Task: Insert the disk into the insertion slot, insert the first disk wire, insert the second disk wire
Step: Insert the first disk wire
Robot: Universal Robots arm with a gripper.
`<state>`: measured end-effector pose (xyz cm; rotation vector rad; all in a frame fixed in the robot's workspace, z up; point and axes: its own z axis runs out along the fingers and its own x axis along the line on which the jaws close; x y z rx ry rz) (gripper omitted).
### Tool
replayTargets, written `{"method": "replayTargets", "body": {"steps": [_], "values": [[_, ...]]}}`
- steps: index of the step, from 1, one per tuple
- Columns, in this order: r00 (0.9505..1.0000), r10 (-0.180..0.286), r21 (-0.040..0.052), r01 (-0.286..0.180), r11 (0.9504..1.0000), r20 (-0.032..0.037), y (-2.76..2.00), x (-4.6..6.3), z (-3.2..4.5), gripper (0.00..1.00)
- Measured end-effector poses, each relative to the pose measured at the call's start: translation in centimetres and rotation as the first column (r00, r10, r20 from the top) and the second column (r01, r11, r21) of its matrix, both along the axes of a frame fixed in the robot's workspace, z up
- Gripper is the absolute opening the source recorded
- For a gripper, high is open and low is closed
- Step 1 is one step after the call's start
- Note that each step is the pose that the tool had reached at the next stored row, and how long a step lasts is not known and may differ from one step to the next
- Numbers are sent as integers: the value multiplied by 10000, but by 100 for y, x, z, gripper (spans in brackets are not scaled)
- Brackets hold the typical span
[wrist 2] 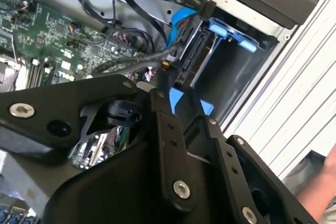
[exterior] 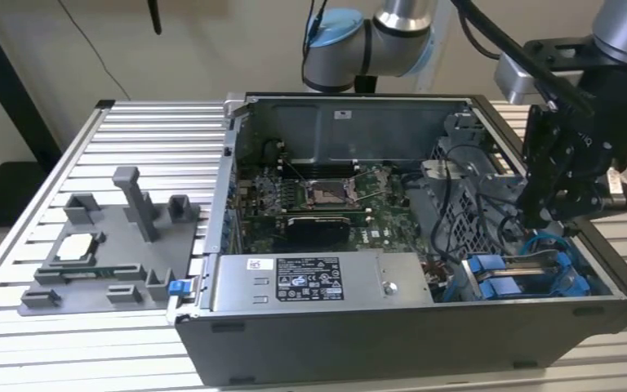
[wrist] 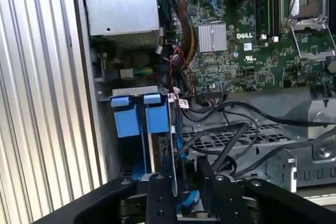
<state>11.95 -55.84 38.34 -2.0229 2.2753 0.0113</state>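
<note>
Ribbed aluminium table (exterior: 30, 269) of long silver slats, under everything. Plain beige wall (exterior: 215, 41) behind, with a black post (exterior: 3, 90) in the upper left of the exterior view.

At left on the slats, a matte grey plastic fixture (exterior: 128, 237) with upright pegs, cradling a square silver processor chip (exterior: 76, 247).

At centre, an open dark grey computer case (exterior: 401, 343) (side panel off), boxy and steel-walled. Inside, a green motherboard (exterior: 325, 192) dense with small parts. Along the near wall, a grey power supply box (exterior: 313, 282) with a white sticker.

Toward the lower right, a tangle of black cables (exterior: 444, 220) against perforated metal. Then the disk (exterior: 501, 286) in its glossy bright blue carrier, sitting in the insertion slot (exterior: 542, 273) at the case's lower right corner.

At right, just above that slot, the black angular gripper (exterior: 555, 219), hanging from the arm (exterior: 384, 37) of grey tubes and pale blue joint caps at the upper edge. Jaw state: open.
</note>
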Motion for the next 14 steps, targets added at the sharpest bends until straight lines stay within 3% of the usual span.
{"method": "replayTargets", "body": {"steps": [2, 8, 9, 14], "values": [[10000, 0, 132, 0, 9999, 26, 0, 0, 0, 100], [9989, 0, 172, -8, 9999, 476, 0, 0, -26, 100], [9988, 1, 172, -9, 9999, 481, 0, 1, -26, 0], [9988, 0, 180, -9, 9998, 483, 0, -4, -26, 0]]}}
